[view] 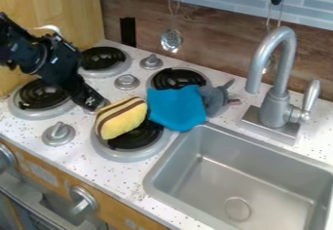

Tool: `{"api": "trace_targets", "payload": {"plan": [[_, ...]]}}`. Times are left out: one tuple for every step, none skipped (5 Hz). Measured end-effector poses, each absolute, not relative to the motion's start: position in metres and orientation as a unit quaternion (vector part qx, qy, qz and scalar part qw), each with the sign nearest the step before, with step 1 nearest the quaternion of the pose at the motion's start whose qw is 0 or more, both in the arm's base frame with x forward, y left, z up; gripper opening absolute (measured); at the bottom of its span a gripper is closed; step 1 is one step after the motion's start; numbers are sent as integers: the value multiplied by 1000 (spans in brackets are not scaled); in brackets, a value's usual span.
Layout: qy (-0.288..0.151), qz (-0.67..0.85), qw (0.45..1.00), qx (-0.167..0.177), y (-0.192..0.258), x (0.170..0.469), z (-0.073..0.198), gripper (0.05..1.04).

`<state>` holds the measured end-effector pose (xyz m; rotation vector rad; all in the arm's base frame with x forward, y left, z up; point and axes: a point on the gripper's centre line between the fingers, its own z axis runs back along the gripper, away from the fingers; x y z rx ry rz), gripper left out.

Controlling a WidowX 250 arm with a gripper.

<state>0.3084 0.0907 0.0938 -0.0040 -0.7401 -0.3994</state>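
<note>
The black gripper [91, 100] hangs over the stove, between the left burners and the front right one, its tip close to the left end of a yellow plush [123, 122] with brown stripes. Whether they touch I cannot tell. The plush rests on the front right burner [139, 139]. Just right of it a blue cloth [175, 107] lies across the space between the two right burners and reaches the sink's corner. A grey plush toy [216, 97] sits against the cloth's right side.
Two left burners [42, 96] and several grey knobs [58, 132] surround the arm. At the right are a metal sink [240, 175] and a tall faucet [276, 92]. Utensils [172, 40] hang along the back wall.
</note>
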Motion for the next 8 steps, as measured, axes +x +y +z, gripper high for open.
{"api": "trace_targets", "payload": {"plan": [[-348,-183,919,-14,96,318,82,1005],[-341,-196,918,-58,87,323,68,1005],[-345,-199,914,-71,83,325,66,1005],[-355,-201,909,-90,78,327,64,1005],[-353,-198,905,-129,70,328,51,957],[-362,-197,902,-128,69,333,46,696],[-363,-200,901,-124,67,334,46,506],[-362,-201,902,-123,67,333,45,453]]}}
